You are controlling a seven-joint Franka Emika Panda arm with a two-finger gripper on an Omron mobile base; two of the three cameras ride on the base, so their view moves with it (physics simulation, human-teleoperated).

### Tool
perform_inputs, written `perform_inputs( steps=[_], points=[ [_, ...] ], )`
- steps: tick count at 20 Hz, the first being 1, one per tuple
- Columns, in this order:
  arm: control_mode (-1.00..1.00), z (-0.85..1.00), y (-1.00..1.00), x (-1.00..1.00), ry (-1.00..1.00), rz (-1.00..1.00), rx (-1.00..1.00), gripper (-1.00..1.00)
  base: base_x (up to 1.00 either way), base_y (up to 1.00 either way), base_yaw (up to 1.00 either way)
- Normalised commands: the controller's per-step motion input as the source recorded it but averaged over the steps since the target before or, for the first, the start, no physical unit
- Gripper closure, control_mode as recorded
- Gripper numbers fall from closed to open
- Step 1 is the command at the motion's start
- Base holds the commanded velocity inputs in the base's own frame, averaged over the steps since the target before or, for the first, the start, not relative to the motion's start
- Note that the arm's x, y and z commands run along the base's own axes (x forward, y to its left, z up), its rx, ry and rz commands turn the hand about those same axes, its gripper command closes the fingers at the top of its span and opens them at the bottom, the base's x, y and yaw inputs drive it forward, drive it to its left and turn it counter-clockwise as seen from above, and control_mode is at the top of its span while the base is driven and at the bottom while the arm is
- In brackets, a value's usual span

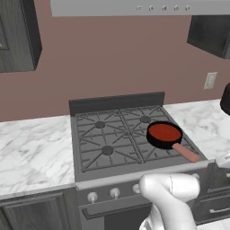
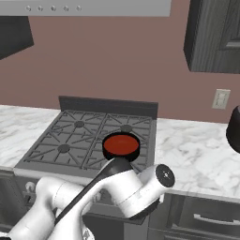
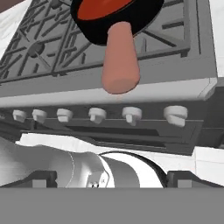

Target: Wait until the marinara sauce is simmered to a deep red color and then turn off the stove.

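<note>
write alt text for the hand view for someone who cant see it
A black frying pan of red marinara sauce sits on the dark grey stove, its pink handle pointing over the front edge above a row of six knobs.

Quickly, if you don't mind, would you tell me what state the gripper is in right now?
Gripper: open and holding nothing, facing the round silver front knobs of the dark grey gas stove.
</note>
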Motion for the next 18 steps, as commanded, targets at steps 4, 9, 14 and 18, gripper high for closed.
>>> perform_inputs(
  steps=[4,9,14,18],
  points=[
    [-1.00,-0.72,-0.38,-0.20,-0.13,0.24,-0.01,-1.00,0.00,0.00,0.00],
    [-1.00,-0.67,-0.26,0.00,-0.24,0.27,-0.07,-1.00,0.00,0.00,0.00],
    [-1.00,-0.42,-0.11,0.00,-0.44,0.27,-0.13,-1.00,0.00,0.00,0.00],
    [-1.00,-0.31,0.00,0.00,-0.56,0.26,-0.20,-1.00,0.00,0.00,0.00]
  ],
)
